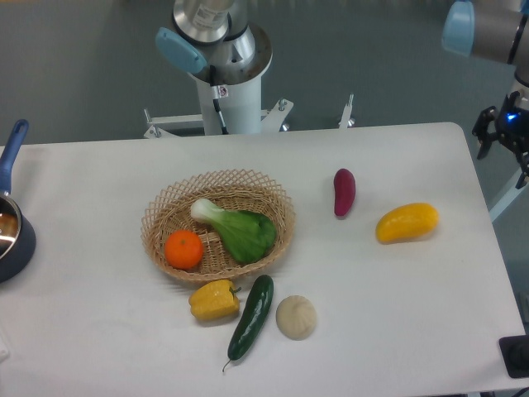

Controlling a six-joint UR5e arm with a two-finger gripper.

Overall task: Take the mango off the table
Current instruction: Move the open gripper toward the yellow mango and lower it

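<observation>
The mango (407, 222) is a smooth yellow-orange oblong fruit lying on the right side of the white table (99, 165), nothing touching it. My gripper (504, 139) is a black tool with a blue light, hanging at the right edge of the picture, beyond the table's far right corner. It is up and to the right of the mango, well apart from it. The frame's border cuts off part of the gripper, so how its fingers stand is unclear. I see nothing held in it.
A purple sweet potato (344, 191) lies left of the mango. A wicker basket (281, 217) holds an orange (183, 249) and bok choy (235, 229). In front lie a yellow pepper (214, 300), cucumber (251, 317) and beige ball (296, 318). A pot (10, 236) sits far left.
</observation>
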